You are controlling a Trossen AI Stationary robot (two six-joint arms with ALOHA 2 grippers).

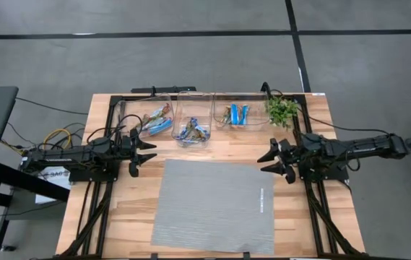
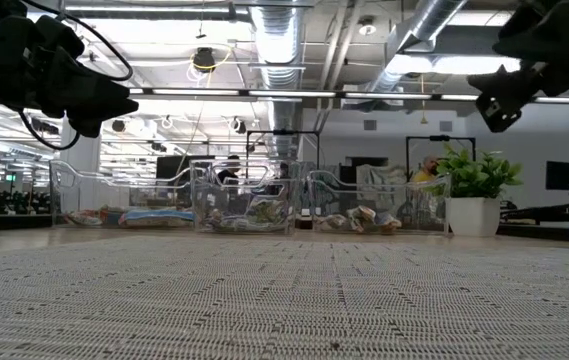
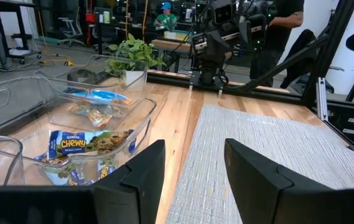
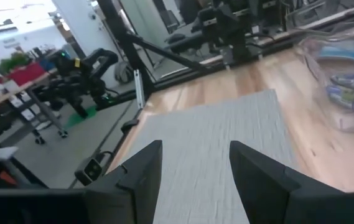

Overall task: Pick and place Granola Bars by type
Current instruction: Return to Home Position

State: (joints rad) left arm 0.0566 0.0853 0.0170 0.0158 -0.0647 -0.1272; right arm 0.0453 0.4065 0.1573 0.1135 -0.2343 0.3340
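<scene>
The granola bars lie inside three clear bins along the table's far edge: blue and brownish ones in the left bin (image 1: 157, 120), blue-and-yellow ones in the middle bin (image 1: 192, 131), bright blue ones in the right bin (image 1: 236, 115). In the left wrist view a "Chewy" bar (image 3: 77, 144) lies in the middle bin. My left gripper (image 1: 147, 150) is open and empty above the table's left side, near the mat's far left corner. My right gripper (image 1: 269, 162) is open and empty above the right side, near the mat's far right corner.
A grey woven mat (image 1: 214, 204) covers the table's near middle. A small green plant in a white pot (image 1: 282, 110) stands at the far right beside the bins. People and workbenches show in the room beyond the table.
</scene>
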